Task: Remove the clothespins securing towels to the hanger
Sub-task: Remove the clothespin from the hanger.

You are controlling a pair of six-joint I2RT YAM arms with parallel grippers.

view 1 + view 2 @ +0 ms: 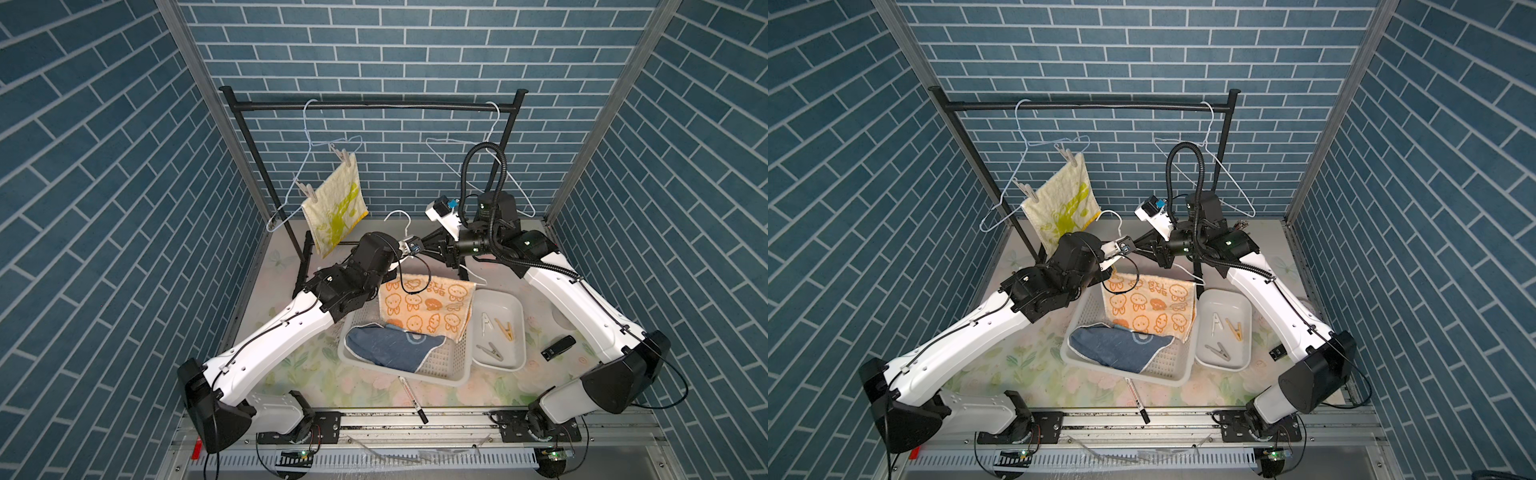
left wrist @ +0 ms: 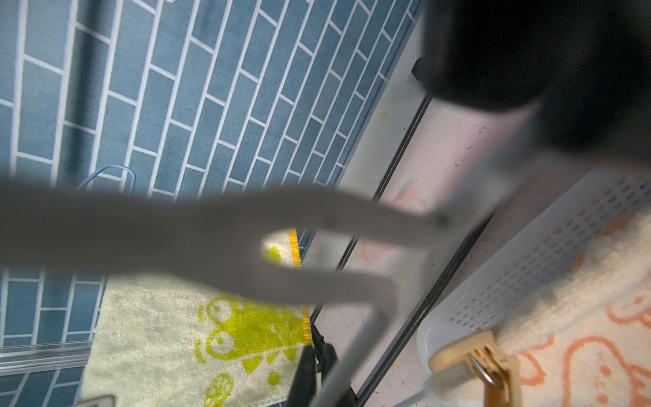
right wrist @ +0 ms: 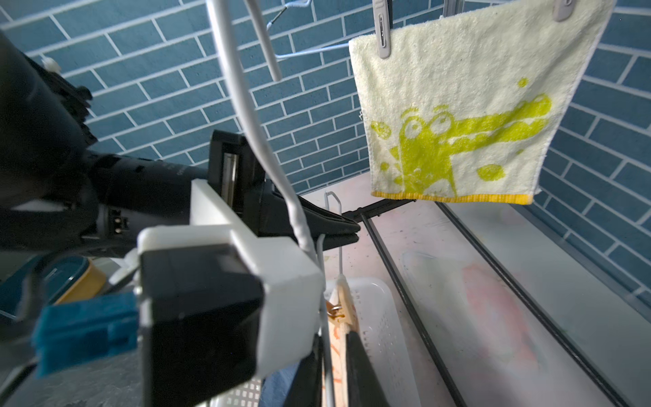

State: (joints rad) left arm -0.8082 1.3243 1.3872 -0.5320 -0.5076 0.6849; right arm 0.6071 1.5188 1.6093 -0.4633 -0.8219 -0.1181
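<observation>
Three clothespins [image 1: 509, 330] lie in the tray [image 1: 494, 301] beside the basket [image 1: 440, 374], blue towel [image 1: 390, 345] inside. Over the basket, left gripper [image 3: 355, 232] clamps the orange towel [image 1: 428, 303] by its hanger [image 3: 297, 225], tan pin [image 2: 475, 359] on. Right gripper [image 3: 333, 349] shows narrow jaws there, grip unclear. Behind the basket, yellow towel [image 1: 336, 208]: two grey pins [image 1: 307, 191] to go.

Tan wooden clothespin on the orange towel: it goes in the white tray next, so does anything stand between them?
The orange towel does. Between the tan wooden clothespin and the white plastic tray lies only the orange cartoon towel that it clips.
</observation>
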